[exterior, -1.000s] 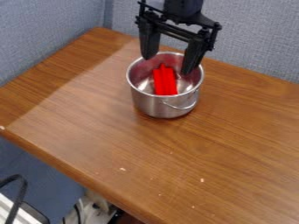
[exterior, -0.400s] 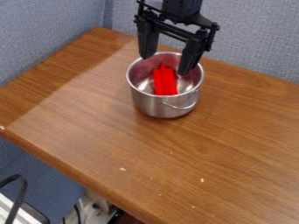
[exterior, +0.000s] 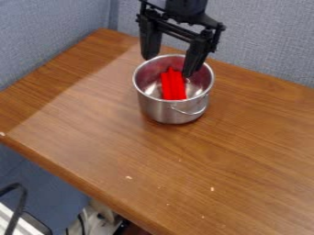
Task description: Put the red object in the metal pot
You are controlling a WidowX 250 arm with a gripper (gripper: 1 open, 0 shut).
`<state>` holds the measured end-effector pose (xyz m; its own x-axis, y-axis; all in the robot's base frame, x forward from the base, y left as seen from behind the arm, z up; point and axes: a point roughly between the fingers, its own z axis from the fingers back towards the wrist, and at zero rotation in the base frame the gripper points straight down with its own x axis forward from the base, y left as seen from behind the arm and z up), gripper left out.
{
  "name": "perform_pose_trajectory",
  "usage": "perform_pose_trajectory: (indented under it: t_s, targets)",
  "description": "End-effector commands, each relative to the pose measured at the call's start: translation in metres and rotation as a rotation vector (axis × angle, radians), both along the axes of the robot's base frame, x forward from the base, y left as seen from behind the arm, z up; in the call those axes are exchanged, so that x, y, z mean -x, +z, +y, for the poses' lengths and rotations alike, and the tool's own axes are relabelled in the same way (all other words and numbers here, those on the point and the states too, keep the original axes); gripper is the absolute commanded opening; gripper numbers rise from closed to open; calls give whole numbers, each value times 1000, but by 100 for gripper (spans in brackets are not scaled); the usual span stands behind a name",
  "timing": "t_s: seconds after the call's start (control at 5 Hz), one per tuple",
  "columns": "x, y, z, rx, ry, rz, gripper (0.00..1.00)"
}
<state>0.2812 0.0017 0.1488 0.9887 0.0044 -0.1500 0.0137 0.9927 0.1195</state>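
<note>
Drifting slightly left with gripper (exterior: 171, 66) spread, leaving red object (exterior: 173, 85) inside metal pot (exterior: 171, 110); probably finishing task.

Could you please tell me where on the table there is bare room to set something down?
The wooden table is bare left of the metal pot, toward the grey wall, and from the pot to the near edge and image right. It is crowded at the pot, with the gripper over it and the red object inside.
</note>
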Motion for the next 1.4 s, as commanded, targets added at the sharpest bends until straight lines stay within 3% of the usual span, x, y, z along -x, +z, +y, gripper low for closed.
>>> perform_pose_trajectory:
  t_s: [0.0,0.6,1.2]
  targets:
    - [-6,19,4,-17,-3,-72,100]
    - [-17,11,5,-47,-16,-59,100]
    - [-19,7,3,-70,-31,-41,100]
